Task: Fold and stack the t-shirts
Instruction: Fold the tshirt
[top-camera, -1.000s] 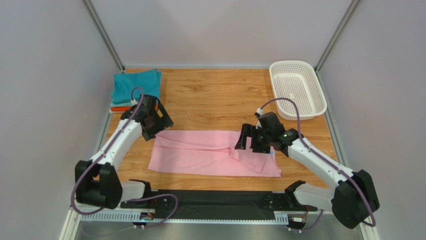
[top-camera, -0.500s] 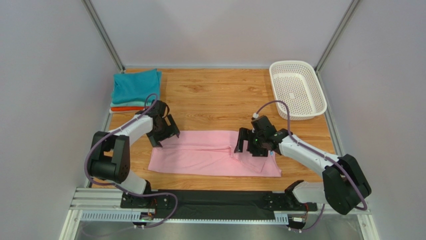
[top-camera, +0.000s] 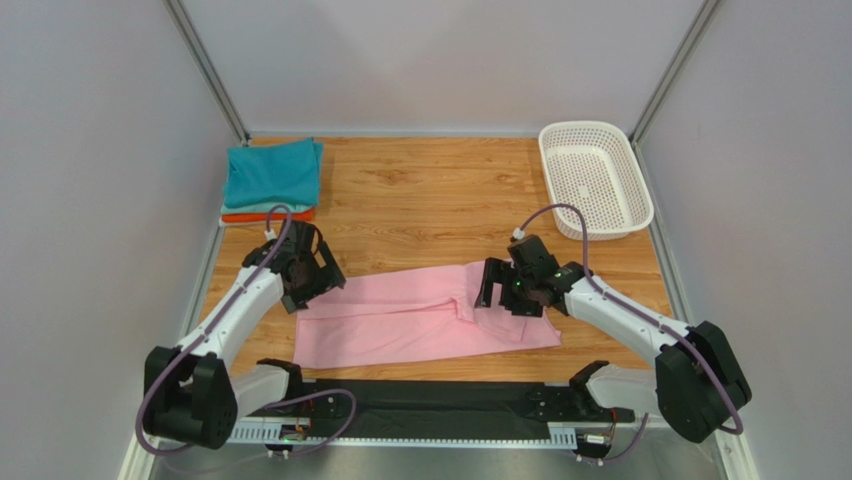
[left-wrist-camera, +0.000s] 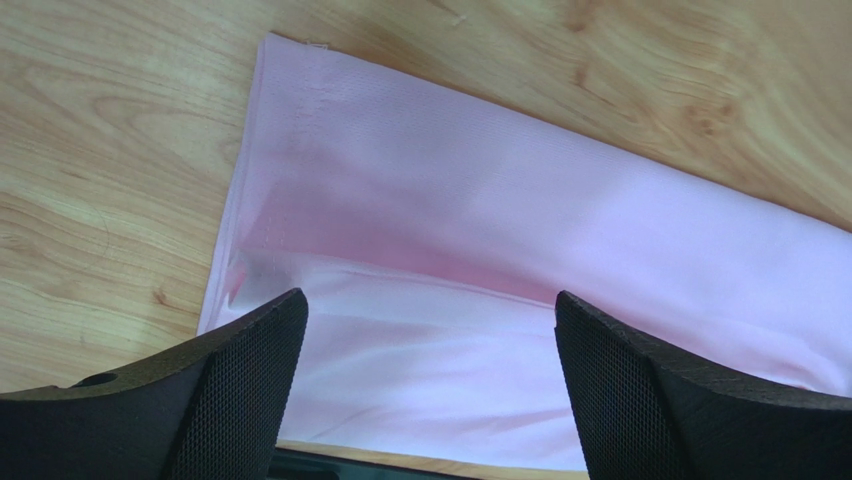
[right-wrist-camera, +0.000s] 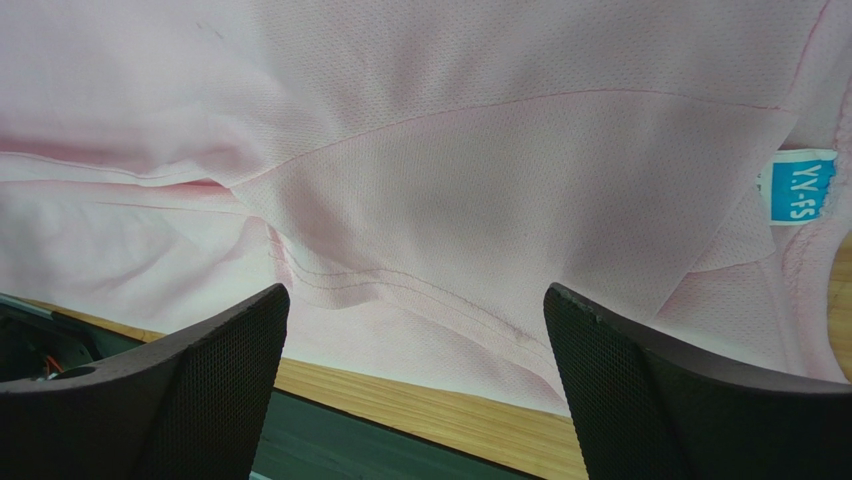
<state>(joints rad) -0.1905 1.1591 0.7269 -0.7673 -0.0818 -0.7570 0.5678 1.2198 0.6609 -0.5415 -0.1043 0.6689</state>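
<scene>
Just 1 white perforated plastic basket (top-camera: 595, 178) sitting at the far right corner of the light wood-grain tabletop (top-camera: 430, 200), right beside the grey wall (top-camera: 745, 150).

Pink t-shirt (top-camera: 420, 318) is stretched out long across the 6 o'clock side of the wooden table (top-camera: 430, 200), a bit skewed and rumpled near its middle. Left gripper (top-camera: 305, 280) sits at the shirt's 9 o'clock end, and right gripper (top-camera: 505, 290) is over its 3 o'clock half. Folded teal t-shirt (top-camera: 272, 172) tops a stack with an orange t-shirt (top-camera: 265, 216) underneath, at 10 o'clock. White basket (top-camera: 590, 180) is at 2 o'clock.
</scene>
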